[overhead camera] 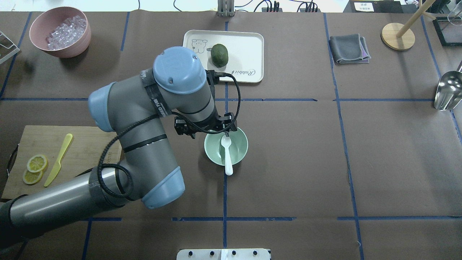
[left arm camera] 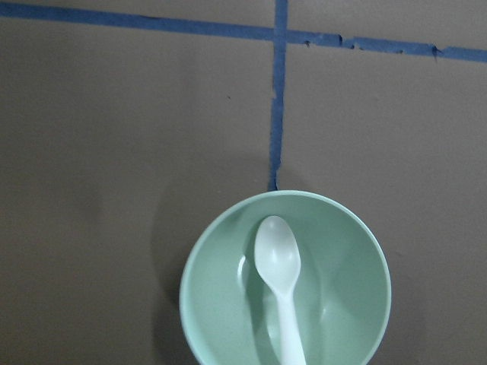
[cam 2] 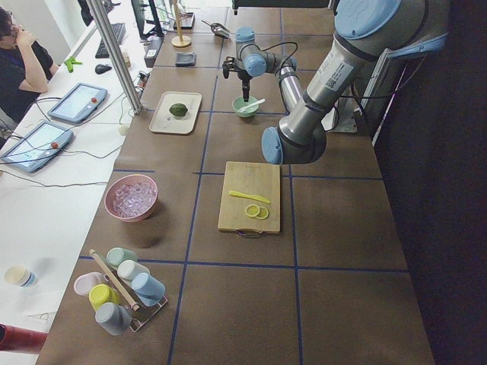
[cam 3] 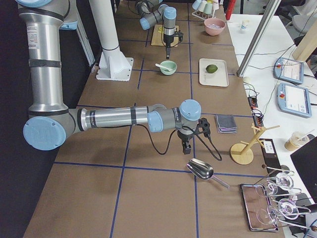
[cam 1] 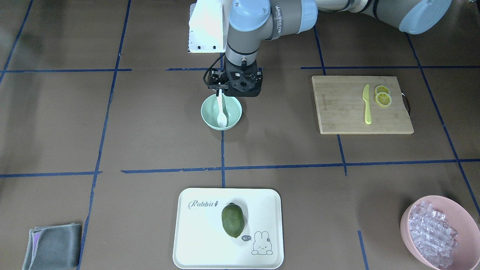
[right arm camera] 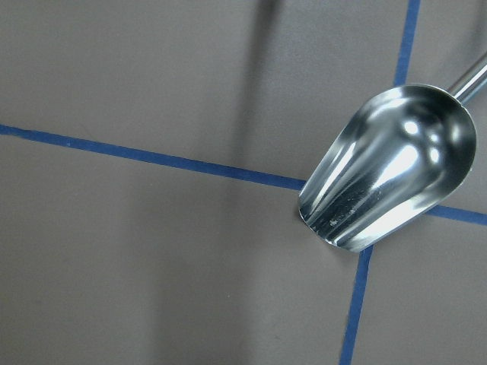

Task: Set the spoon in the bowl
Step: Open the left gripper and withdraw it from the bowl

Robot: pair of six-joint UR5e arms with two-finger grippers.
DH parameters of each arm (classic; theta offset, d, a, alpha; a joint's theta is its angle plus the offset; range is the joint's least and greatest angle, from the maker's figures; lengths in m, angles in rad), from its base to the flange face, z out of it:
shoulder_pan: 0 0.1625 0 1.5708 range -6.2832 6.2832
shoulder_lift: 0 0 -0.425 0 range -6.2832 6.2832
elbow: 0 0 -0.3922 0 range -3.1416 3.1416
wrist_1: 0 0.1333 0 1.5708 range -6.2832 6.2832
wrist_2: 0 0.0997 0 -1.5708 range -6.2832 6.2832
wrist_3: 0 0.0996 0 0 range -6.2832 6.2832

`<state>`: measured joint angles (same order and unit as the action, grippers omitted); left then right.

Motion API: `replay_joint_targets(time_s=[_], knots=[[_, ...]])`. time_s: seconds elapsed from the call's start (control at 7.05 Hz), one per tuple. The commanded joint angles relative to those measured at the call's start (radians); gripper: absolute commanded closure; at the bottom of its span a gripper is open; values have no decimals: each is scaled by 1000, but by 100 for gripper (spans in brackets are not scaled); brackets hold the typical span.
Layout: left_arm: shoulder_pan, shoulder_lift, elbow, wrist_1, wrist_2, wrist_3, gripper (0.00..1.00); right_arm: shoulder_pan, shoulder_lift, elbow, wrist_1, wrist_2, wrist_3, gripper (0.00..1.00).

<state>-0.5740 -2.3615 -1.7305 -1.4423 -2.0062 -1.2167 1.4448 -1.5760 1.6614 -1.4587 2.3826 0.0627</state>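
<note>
Spoon point(cam 1: 222, 119) lying in the green bowl point(cam 1: 208, 116) under the left gripper point(cam 1: 221, 89)
The tray point(cam 1: 202, 232) reads "Rabbit" and "hi~". I cannot tell whether the left gripper or the right gripper point(cam 3: 187, 148), near a metal scoop point(cam 3: 200, 170), is open or closed. The spoon's oval end lies inside, handle over the robot-side rim.

Even bright overhead light, soft shadows, glare on steel scoop point(right arm camera: 388, 167).

We see the spoon point(overhead camera: 227, 157) lying in the bowl point(overhead camera: 240, 143), handle over its near rim, left end effector point(overhead camera: 224, 132) at the far rim.
</note>
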Motion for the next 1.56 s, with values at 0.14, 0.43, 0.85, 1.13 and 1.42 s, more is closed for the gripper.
replay_joint_targets(time_s=[0.14, 0.43, 0.85, 1.13, 1.42], knots=[[-212, 204, -168, 72, -103, 295, 0, 100, -9, -23, -50, 6, -86, 0], [-405, 339, -163, 74, -253, 551, 0, 108, -3, -19, -130, 16, -92, 0], [-677, 593, -92, 71, -349, 1063, 0, 114, -4, -12, -140, 14, -92, 0], [-881, 614, 122, 62, -397, 1363, 0, 114, -12, -9, -138, 21, -78, 0], [-993, 616, 268, 22, -390, 1495, 0, 114, -18, -15, -132, 23, -80, 0]])
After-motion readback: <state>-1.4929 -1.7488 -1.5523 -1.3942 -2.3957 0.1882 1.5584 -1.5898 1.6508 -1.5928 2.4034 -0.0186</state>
